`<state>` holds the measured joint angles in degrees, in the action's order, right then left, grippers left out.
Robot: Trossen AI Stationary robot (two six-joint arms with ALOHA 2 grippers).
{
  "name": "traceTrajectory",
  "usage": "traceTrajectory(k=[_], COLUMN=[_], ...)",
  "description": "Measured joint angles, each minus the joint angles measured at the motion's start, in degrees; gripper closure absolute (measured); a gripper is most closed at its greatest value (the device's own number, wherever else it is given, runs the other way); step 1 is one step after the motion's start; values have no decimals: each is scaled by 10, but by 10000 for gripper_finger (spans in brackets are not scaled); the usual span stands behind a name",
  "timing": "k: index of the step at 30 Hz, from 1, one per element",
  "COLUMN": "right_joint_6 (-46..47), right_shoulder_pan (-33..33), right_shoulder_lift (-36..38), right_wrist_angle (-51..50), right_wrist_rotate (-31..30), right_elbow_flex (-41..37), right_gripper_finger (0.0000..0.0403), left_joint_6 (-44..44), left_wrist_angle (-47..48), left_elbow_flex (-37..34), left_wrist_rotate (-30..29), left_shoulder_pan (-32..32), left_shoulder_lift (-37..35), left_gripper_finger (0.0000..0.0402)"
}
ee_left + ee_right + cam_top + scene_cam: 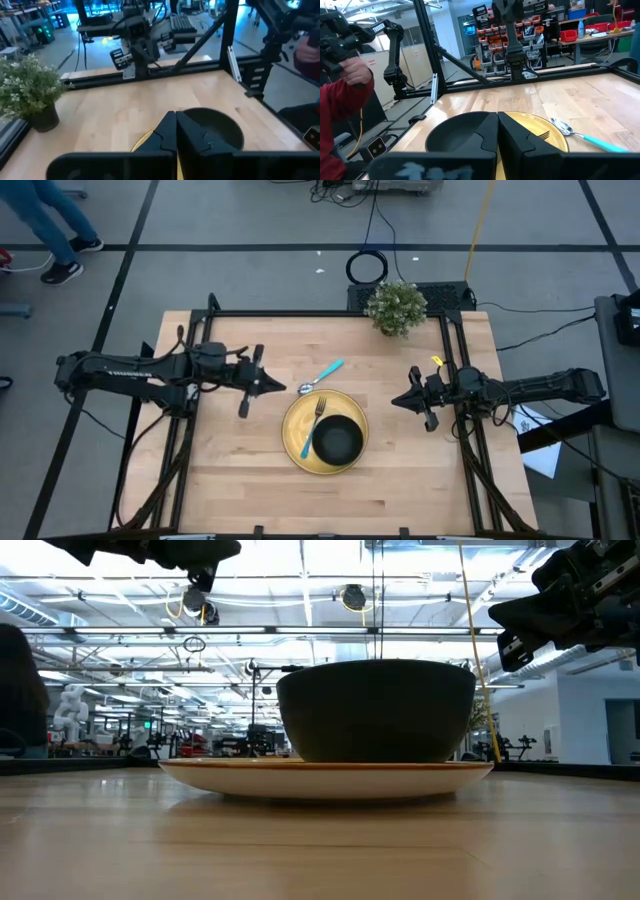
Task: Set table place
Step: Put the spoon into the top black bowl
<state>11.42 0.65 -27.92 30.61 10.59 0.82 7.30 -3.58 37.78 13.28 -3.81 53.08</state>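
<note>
Round yellow dinner plate [292, 450] on the light wooden butcher-block table [240, 490], between two clenched, empty grippers.

The plate lies flat near the table's middle, carrying a small black round bowl [339, 441] and a blue-handled fork [313, 427]; being round, it has no long axis. The left gripper [281, 386] hovers just off its rim, the right gripper [394, 401] near the opposite side. A blue-handled spoon [321, 376] lies just beyond the plate, angled toward a potted plant [396, 307].

yellow plate [296, 448] lies flat on wooden table [240, 470].
</note>
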Motion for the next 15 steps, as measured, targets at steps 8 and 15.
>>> traceTrajectory(k=[8,15], right_joint_6=[1,1], right_shoulder_pan=[0,0], right_shoulder_lift=[0,0], right_wrist_angle=[-2,-5], right_wrist_rotate=[0,0], right_elbow_flex=[0,0], right_gripper_finger=[403,403], left_joint_6=[20,-5], left_wrist_angle=[18,22], left_elbow_flex=[-12,-46], left_wrist_rotate=[15,4], left_shoulder_pan=[-13,-22], left_shoulder_lift=[-2,-59], left_gripper_finger=[401,401])
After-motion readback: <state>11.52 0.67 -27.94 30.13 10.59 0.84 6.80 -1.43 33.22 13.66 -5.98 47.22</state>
